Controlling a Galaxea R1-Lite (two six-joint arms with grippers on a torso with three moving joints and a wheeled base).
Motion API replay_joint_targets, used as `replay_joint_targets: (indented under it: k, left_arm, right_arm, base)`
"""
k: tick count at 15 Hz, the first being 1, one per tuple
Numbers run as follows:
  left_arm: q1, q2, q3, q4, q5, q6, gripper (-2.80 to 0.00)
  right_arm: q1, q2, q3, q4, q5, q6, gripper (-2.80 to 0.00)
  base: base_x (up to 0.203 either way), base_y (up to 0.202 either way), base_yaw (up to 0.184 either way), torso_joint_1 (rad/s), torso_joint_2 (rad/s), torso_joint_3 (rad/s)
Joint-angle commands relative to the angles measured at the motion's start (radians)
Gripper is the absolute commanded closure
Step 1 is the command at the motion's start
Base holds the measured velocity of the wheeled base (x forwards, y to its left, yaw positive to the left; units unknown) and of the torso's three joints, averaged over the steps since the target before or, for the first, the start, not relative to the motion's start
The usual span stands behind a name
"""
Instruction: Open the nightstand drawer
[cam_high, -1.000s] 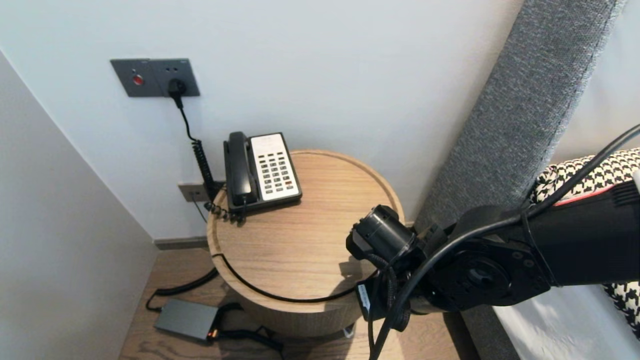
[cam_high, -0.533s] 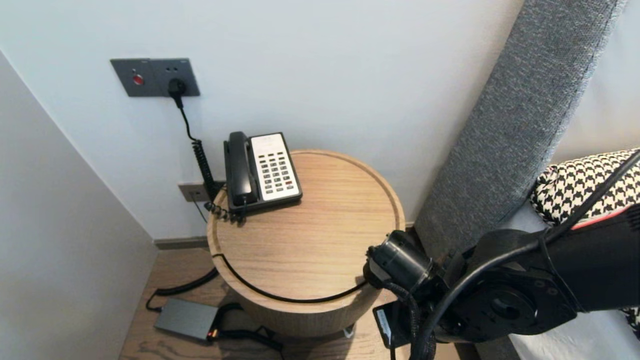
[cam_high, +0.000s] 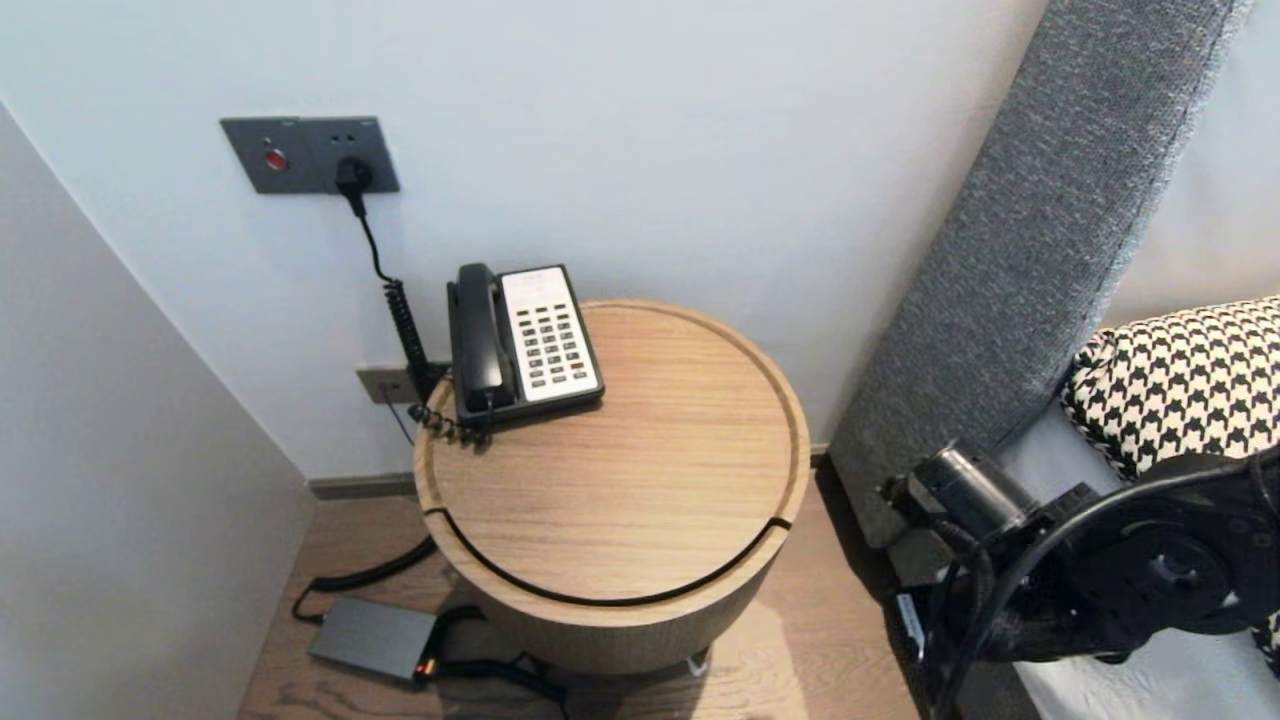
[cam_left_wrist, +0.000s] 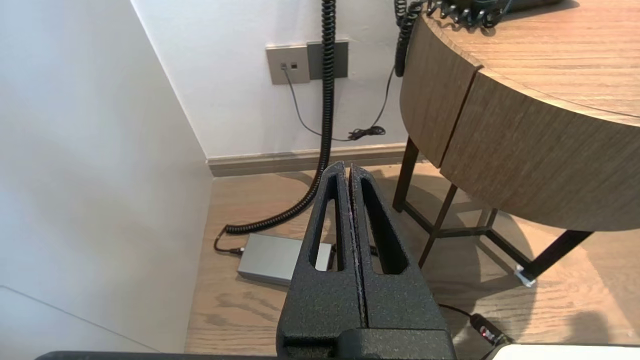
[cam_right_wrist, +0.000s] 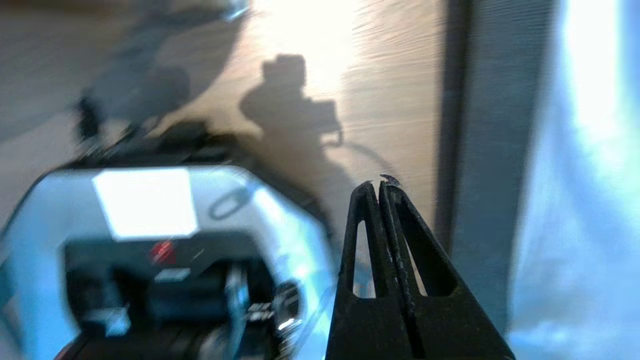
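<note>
- Head view: a round wooden counter (cam_high: 620, 500) stands in the corner. A telephone (cam_high: 525, 340) sits at its far left edge, against the wall.
- On the floor (cam_high: 820, 650) to the counter's left lies a grey power brick (cam_high: 372, 637).
- The right arm (cam_high: 1130, 570) sits low on the right, in the gap between the counter and the grey headboard (cam_high: 1030, 260). It touches neither, and its pincer is hidden beneath it here.
- Left wrist view: the left pincer (cam_left_wrist: 348, 167) has its fingers pressed flat together and holds nothing.
- It hangs parked above the floor. The power brick is the nearest thing to it but lies apart, with a coiled cord (cam_left_wrist: 327, 100) running down to the brick.
- Right wrist view: the right pincer (cam_right_wrist: 380, 184) is closed tight and empty, pointing down at the floor.
- It is just beside the dark edge of the bed (cam_right_wrist: 480, 150), with the robot's own base (cam_right_wrist: 150, 215) on its other side.
- In my judgement the gap is narrow. The arm does best with its fingers together, moving slowly and keeping clear of the bed edge, the counter's rim and the loose cords.
</note>
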Motion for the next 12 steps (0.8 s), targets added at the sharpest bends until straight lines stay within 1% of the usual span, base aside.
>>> replay_joint_targets:
  k: [1, 3, 5, 7, 9, 12]
  left_arm:
    - [0.001, -0.002, 0.012, -0.001, 0.000, 0.000, 0.00]
    - [0.001, -0.002, 0.012, -0.001, 0.000, 0.000, 0.00]
    - [0.001, -0.002, 0.012, -0.001, 0.000, 0.000, 0.00]
    - [0.000, -0.002, 0.012, 0.000, 0.000, 0.000, 0.00]
    - [0.000, -0.002, 0.012, -0.001, 0.000, 0.000, 0.00]
    - [0.001, -0.002, 0.012, -0.001, 0.000, 0.000, 0.00]
  right_arm:
    - [-0.179, -0.062, 0.040, -0.044, 0.006, -0.112, 0.00]
    - [-0.359, -0.101, 0.035, -0.070, 0.047, -0.232, 0.00]
    - [-0.527, -0.153, -0.001, -0.082, 0.106, -0.353, 0.00]
    - [-0.637, -0.219, -0.037, -0.086, 0.158, -0.443, 0.00]
    - [-0.693, -0.339, -0.057, -0.086, 0.221, -0.493, 0.00]
    - [-0.705, -0.549, -0.025, -0.077, 0.275, -0.508, 0.00]
  base:
    - [0.000, 0.000, 0.000, 0.000, 0.00, 0.000]
    - [0.000, 0.000, 0.000, 0.000, 0.00, 0.000]
    - [0.000, 0.000, 0.000, 0.000, 0.00, 0.000]
    - [0.000, 0.000, 0.000, 0.000, 0.00, 0.000]
    - [0.000, 0.000, 0.000, 0.000, 0.00, 0.000]
    - [0.000, 0.000, 0.000, 0.000, 0.00, 0.000]
